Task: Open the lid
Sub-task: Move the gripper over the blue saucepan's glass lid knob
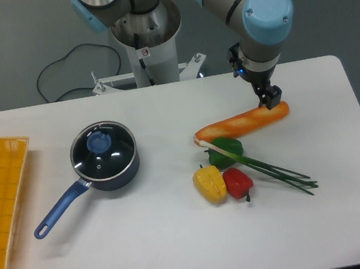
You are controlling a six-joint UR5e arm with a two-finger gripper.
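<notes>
At your far left a yellow basket (0,196) sits on the white table (147,243). Next, the lid (103,152) sits closed on the dark blue saucepan (116,175), blue knob (98,142) up, handle pointing lower left. Mid-table you have a baguette (241,124), green pepper (227,152), yellow pepper (210,183), red pepper (238,181), spring onion (273,170). The gripper (269,99) is at the baguette's right end, well apart from the lid; fingers look narrow, grip cannot be told

Place: I read a robot lab | signs: arm pedestal (146,33) bolted behind white table (180,239), loose cable (60,70) left of jaws, toy vegetables (228,174) below them, grey floor
</notes>
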